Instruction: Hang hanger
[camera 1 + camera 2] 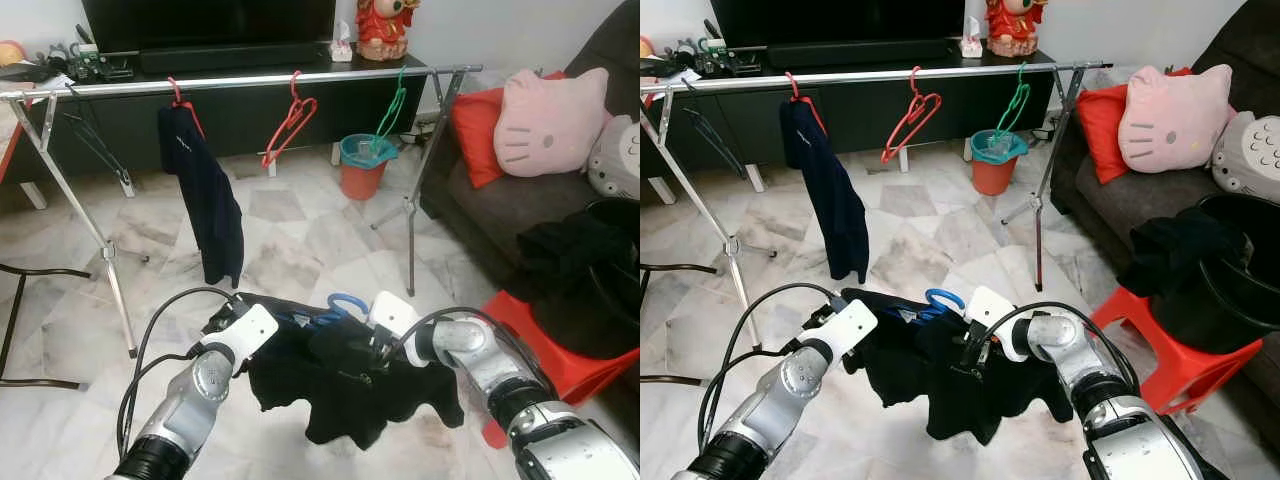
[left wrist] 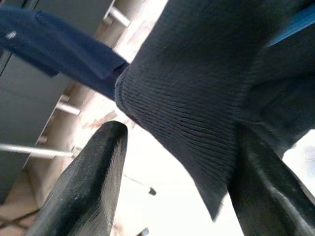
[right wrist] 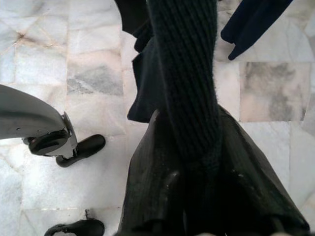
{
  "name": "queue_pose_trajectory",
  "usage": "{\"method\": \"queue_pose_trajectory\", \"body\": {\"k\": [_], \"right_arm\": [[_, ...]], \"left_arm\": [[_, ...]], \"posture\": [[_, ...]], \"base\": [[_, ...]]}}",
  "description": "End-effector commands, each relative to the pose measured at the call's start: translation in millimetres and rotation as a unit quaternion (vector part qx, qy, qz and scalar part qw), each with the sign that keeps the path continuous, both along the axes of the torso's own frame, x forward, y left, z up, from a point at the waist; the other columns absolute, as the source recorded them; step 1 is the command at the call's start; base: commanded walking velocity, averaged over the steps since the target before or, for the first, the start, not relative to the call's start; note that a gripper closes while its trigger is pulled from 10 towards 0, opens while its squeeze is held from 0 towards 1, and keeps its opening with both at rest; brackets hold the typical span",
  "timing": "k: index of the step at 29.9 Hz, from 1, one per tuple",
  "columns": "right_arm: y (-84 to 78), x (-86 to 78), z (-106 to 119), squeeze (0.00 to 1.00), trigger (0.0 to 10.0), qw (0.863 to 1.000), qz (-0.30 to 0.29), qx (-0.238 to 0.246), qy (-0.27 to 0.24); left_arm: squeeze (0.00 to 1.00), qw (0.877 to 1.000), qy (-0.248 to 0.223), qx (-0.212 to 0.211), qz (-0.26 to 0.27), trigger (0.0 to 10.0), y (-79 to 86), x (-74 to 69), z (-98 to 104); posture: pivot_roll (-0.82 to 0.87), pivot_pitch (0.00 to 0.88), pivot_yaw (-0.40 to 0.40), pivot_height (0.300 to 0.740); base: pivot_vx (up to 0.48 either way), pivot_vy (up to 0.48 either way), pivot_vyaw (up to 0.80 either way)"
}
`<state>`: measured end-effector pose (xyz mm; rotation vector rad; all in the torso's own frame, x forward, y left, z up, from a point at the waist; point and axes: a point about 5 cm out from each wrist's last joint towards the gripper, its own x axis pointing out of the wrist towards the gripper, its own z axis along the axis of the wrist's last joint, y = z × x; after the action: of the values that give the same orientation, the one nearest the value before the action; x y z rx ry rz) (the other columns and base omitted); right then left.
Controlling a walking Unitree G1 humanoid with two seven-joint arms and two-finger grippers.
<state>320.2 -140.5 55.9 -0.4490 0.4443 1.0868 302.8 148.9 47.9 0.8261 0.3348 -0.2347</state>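
Two silver arms reach forward at the bottom of the head view, carrying between them a black garment draped over a blue hanger, whose hook curls up just above the cloth at the middle. The right claw, at about four o'clock from the hook, is clamped narrow on a thick fold of knit, as its wrist camera shows the fabric pinched between the dark fingers. The left claw, at about nine o'clock from the hook, has its fingers spread wide with cloth lying between them, so it seems to support rather than grip. The drying rail runs across the scene at twelve o'clock, well apart from the load, already carrying a dark blue garment on a red hanger, an empty red hanger, a green hanger and a black hanger. The risks, as I judge them: since the grip is on fabric and not on the hanger itself, the garment could slide off or the hanger tip out during the lift. The hook could also twist away from the rail and miss it, or snag the red hanger in the open stretch of rail. A trailing hem may catch on the rack's leg.
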Motion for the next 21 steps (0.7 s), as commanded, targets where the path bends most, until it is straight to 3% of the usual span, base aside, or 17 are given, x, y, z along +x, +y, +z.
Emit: {"method": "queue_pose_trajectory", "body": {"k": [1, 2, 3, 12, 21], "right_arm": [[2.6, 5.6, 12, 0.0, 0.0, 0.999, 0.008, 0.02, -0.025], [2.4, 5.4, 12, 0.0, 0.0, 0.999, 0.01, 0.02, -0.024], [2.2, 5.3, 12, 0.0, 0.0, 0.999, 0.011, 0.019, -0.024], [-1.3, 3.9, 11, 0.0, 0.0, 1.0, 0.016, 0.013, -0.019], [-4.3, 1.6, 7, 0.0, 0.0, 1.0, 0.014, 0.005, -0.011]], "left_arm": [[0.0, 1.0, -0.002, 0.002, 0.022, 8.6, 2.7, 3.8, 0], [0.0, 1.0, -0.005, -0.005, 0.029, 1.3, 3.4, 5.1, 1], [0.0, 0.999, -0.007, -0.009, 0.03, 0.0, 3.5, 6.0, 1], [0.0, 0.999, -0.013, -0.006, 0.035, 0.0, 8.7, 9.1, 5], [0.0, 0.998, -0.012, -0.015, 0.066, 0.0, 24.8, 9.3, 7]], "posture": [[0.04, 0.0, -0.078, 0.74], [0.04, 0.0, -0.078, 0.74], [0.04, 0.0, -0.078, 0.74], [0.04, 0.0, -0.085, 0.74], [0.05, 0.0, -0.092, 0.74]], "base": [[0.0, 0.0, 0.0], [0.0, 0.0, 0.0], [0.0, 0.0, 0.0], [0.0, 0.0, 0.0], [0.0, 0.0, 0.0]]}}
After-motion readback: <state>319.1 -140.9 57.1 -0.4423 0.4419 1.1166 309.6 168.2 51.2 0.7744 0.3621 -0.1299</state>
